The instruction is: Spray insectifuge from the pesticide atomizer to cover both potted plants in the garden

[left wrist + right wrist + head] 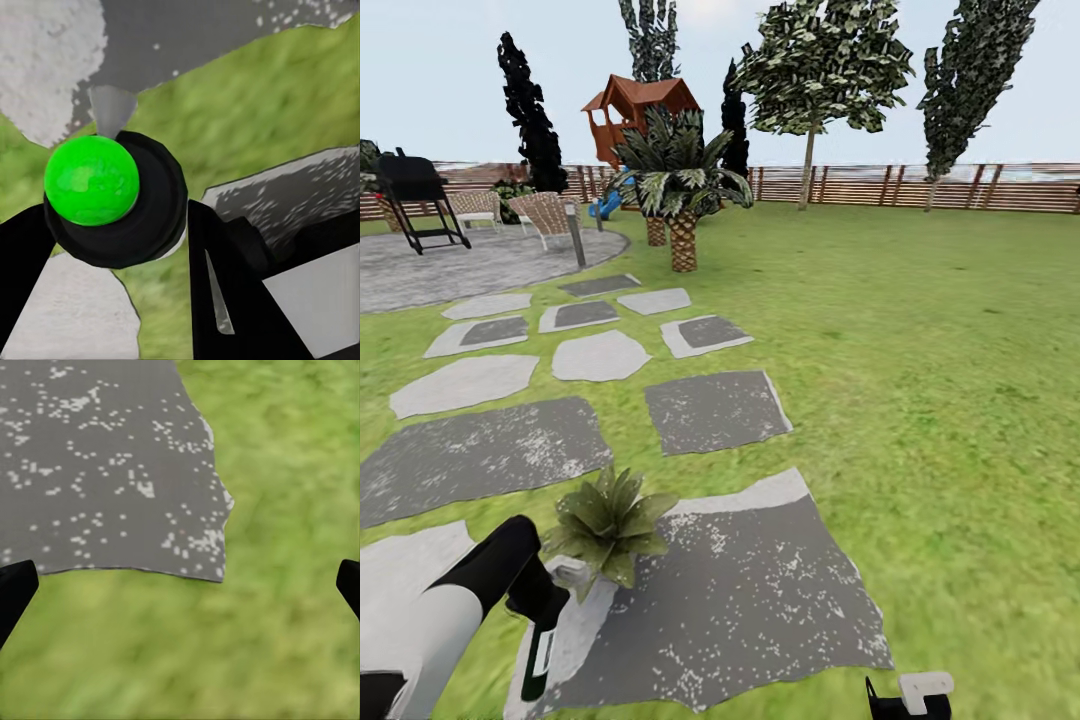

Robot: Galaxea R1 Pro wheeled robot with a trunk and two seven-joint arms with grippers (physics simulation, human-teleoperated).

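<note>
Lawn and grey stepping stones [720, 410] run toward a slatted fence [920, 185], with a palm [682, 190] and a grill [415, 195] farther off. Close ahead, one potted plant [605, 520] sits at the edge of the nearest stone. The left gripper [150, 247] has its jaws closed on the atomizer [94, 180], its green cap facing the wrist camera and its body hanging below the arm in the head view, just beside the plant. So pickup looks done; whether any spray has landed I cannot tell. The second plant remains to be found. The right gripper [180, 585] hangs over grass, jaws wide, holding nothing.
</note>
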